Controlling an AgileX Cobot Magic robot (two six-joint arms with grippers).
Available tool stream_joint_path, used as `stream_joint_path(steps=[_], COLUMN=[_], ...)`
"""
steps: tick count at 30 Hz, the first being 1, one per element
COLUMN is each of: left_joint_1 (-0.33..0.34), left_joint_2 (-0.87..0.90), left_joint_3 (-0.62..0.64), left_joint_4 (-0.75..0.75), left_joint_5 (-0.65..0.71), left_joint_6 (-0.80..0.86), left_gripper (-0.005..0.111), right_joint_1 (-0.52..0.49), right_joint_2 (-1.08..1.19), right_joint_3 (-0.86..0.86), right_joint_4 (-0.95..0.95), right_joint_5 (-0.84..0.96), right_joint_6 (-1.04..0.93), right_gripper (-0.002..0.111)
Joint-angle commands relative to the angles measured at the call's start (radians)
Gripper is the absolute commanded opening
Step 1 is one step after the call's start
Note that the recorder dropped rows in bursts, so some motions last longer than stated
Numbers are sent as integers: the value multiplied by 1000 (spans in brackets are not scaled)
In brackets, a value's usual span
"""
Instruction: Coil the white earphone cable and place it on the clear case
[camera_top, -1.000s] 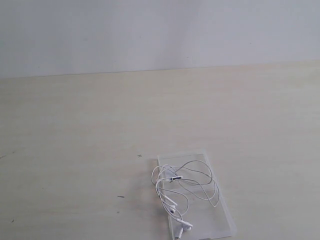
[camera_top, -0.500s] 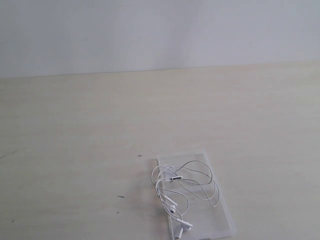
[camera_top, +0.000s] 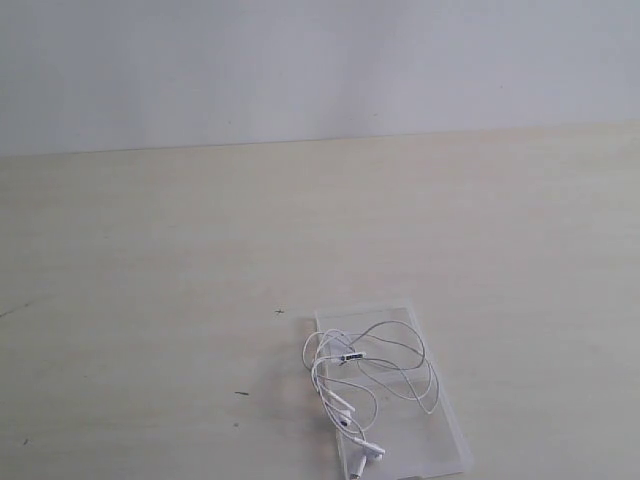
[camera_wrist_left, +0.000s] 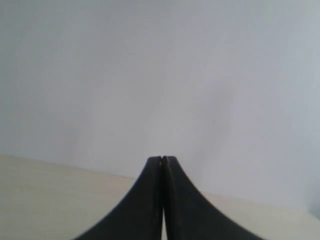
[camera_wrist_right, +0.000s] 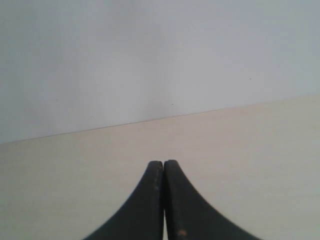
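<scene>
In the exterior view the white earphone cable lies in loose loops on the clear case, near the front of the table. Its two earbuds rest on the case's near left part, and one loop hangs slightly past the case's left edge. Neither arm shows in the exterior view. My left gripper is shut with nothing between its black fingers, and it faces the wall and the table's far edge. My right gripper is also shut and empty, above bare table.
The pale wooden table runs back to a plain grey-white wall. A few small dark specks mark the table left of the case.
</scene>
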Motion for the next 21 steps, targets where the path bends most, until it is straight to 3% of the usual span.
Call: stream_joint_path(steps=[1, 15, 21], left_joint_1=[1, 1, 1], left_joint_2=[-5, -5, -5], left_joint_3=[27, 27, 27], left_joint_4=[-107, -81, -67], left_joint_5=[58, 416, 452], left_joint_6=[190, 287, 289], left_gripper=[0, 0, 0], right_joint_1=[-4, -4, -4], right_joint_2=[-5, -5, -5], right_joint_3=[5, 5, 5], right_joint_4=[-9, -9, -9], right_joint_5=[-8, -8, -8], right_joint_6=[-6, -6, -6], right_gripper=[0, 0, 0])
